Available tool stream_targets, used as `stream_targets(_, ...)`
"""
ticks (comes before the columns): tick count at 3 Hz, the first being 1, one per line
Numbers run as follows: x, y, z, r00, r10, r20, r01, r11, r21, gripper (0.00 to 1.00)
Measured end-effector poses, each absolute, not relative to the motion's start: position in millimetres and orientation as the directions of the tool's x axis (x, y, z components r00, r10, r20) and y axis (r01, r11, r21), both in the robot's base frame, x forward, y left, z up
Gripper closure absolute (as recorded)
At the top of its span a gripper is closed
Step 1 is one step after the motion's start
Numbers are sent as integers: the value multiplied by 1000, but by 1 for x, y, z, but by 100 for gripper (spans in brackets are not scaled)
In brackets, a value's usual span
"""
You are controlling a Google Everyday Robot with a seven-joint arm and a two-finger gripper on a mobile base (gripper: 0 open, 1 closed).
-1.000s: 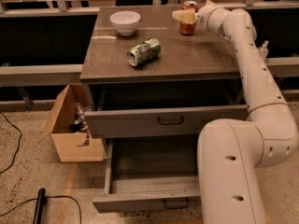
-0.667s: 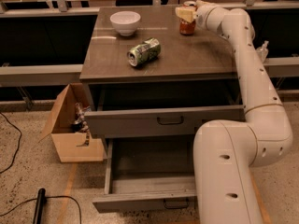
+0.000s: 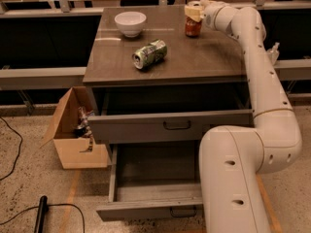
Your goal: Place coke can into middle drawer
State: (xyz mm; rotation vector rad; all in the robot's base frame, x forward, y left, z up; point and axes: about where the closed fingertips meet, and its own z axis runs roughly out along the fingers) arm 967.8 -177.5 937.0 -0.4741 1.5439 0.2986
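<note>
The jaws, at the table's [image 3: 204, 57] back right, grip the upright coke can [image 3: 193, 28] by its top

The coke can [image 3: 193, 27] is standing upright near the far right corner of the tabletop, close to the far edge and a little in from the right edge. Its dark red body is showing below, while its top is being covered by the gripper [image 3: 194, 11], which is reaching in from the right. The middle drawer [image 3: 141, 210], the lower of the two grey ones, is hanging pulled well out beneath the tabletop's near edge, its flat front facing forward, its grey floor showing, its small dark handle in full view.
</note>
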Motion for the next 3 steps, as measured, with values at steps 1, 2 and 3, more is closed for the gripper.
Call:
stream_targets(1, 955, -201, 954, 19, -109, -994, -463, 880, -106, 100)
stream_targets(2, 931, -231, 970, 28, -105, -994, -477, 872, -106, 100)
stream_targets(3, 907, -241, 961, 5, -94, -996, -538, 839, -82, 100)
